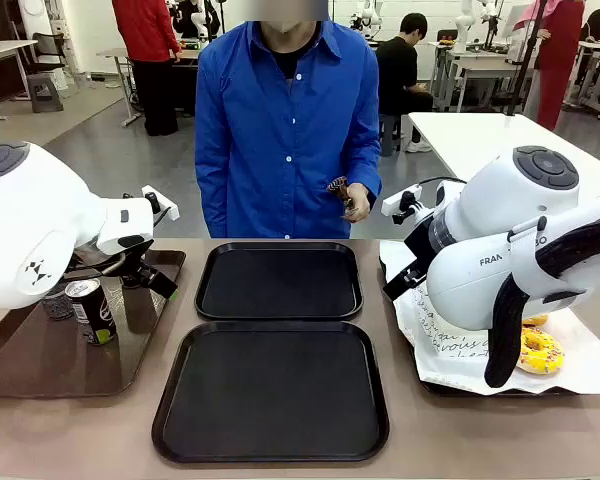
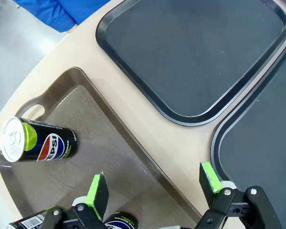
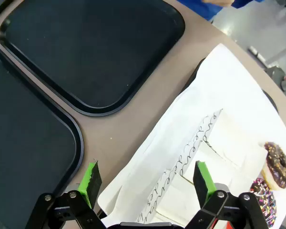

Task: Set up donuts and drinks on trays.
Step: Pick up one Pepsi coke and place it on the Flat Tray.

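Two black trays lie bare in the middle of the table, the far one (image 1: 278, 281) and the near one (image 1: 270, 392). On the brown tray (image 2: 109, 143) at the left, a black and green can (image 2: 38, 143) stands upright with a grey can (image 1: 55, 301) beside it. My left gripper (image 2: 153, 186) hangs open over that tray's inner rim, holding nothing. My right gripper (image 3: 147, 180) is open above the edge of the white paper (image 3: 219, 119). A chocolate donut (image 3: 276, 164), a sprinkled one (image 3: 260, 202) and a yellow one (image 1: 540, 350) rest on the paper.
A person in a blue shirt stands at the far side, one hand (image 1: 355, 203) holding a brown sprinkled donut. Script-printed paper sleeves (image 3: 181, 176) lie just past my right fingers. Bare tabletop runs between the trays.
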Controlling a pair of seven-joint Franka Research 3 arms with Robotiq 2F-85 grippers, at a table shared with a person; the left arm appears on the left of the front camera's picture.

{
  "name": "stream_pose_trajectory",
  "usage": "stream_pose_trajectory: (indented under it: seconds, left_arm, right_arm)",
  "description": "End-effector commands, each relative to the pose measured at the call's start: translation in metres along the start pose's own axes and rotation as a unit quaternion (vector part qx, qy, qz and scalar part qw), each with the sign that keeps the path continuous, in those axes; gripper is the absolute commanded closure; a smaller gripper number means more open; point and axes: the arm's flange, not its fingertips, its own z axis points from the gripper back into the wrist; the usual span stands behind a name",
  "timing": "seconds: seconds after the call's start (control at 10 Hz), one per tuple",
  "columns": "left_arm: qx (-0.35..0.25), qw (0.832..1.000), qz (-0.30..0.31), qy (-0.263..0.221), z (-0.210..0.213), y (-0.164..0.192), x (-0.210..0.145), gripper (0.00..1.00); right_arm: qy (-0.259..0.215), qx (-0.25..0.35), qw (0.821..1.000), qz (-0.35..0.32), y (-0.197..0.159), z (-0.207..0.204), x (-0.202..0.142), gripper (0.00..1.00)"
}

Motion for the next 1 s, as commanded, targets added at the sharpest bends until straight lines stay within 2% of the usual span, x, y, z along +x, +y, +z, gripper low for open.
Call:
stream_pose_trajectory:
  seconds: [0.0, 0.9]
  left_arm:
    - [0.000, 1.000, 0.000, 0.000, 0.0000, -0.0001, 0.0000, 0.00]
    - [0.000, 1.000, 0.000, 0.000, 0.0000, -0.0001, 0.0000, 0.00]
  right_arm:
    - [0.000, 0.000, 1.000, 0.000, 0.0000, 0.0000, 0.0000, 0.00]
    - [0.000, 0.000, 1.000, 0.000, 0.0000, 0.0000, 0.0000, 0.00]
